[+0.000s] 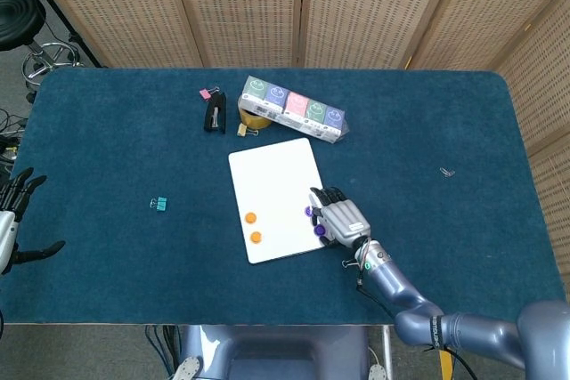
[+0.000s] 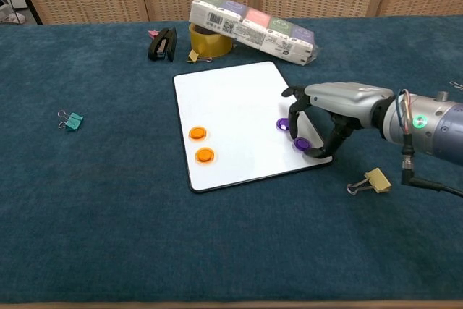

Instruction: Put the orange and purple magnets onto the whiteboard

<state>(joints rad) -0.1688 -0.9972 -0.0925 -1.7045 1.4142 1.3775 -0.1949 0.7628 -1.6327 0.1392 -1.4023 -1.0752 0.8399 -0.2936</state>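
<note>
My right hand (image 2: 329, 110) sits arched over the right edge of the whiteboard (image 2: 235, 106), fingers curved downward with their tips at the board surface. The nearer purple magnet (image 2: 302, 143) lies right under those fingertips, on the board's lower right corner; the chest view does not let me tell whether I pinch it or only touch it, so I cannot tell if the hand holds it. The 2nd purple magnet (image 2: 283, 124) lies just beside my hand, toward the board's middle, touching nothing but the board.

Further from my right hand, across the white surface, 2 orange magnets rest on the board: 1 (image 2: 197, 133) higher and 1 (image 2: 205, 155) lower, close together and well apart from my fingers. So all 4 magnets are on the whiteboard.

Near my right wrist, on the blue table cloth (image 2: 108, 215), lies a tan binder clip (image 2: 372, 179). Beyond my fingertips, past the board's far edge, stand a row of small boxes in wrap (image 2: 253, 25), a roll of yellow tape (image 2: 210, 38) and a black stapler (image 2: 162, 43).

My left hand (image 1: 11, 206) shows only in the head view, at the table's far left edge, fingers spread apart and holding nothing. A teal binder clip (image 1: 159, 204) lies between it and the board, well apart from both.
</note>
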